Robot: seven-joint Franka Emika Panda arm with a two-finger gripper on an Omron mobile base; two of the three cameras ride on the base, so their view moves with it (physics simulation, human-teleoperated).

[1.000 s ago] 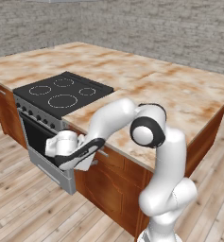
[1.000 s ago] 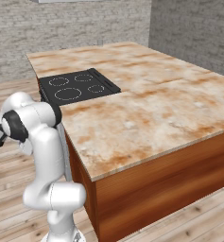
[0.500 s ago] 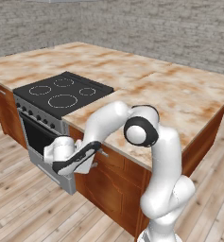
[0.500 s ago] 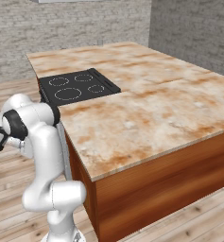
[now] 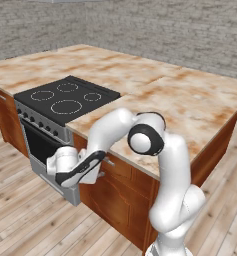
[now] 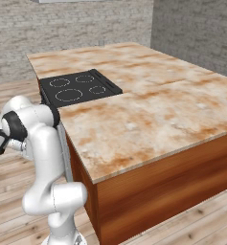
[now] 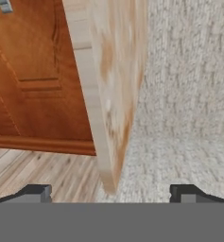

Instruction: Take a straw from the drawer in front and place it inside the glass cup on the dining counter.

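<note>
One dining counter [image 5: 190, 100]; one cooktop [image 5: 65, 97]; four burner rings

drawer [image 5: 121, 169] shut in the reddish-brown base under the cream, rust-mottled dining counter [image 5: 190, 105].

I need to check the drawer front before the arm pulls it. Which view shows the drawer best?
The left base view: the drawer faces it under the counter edge, beside the gripper. The hand view catches only part of the drawer front, and the right base view gives no clear look at it.
</note>
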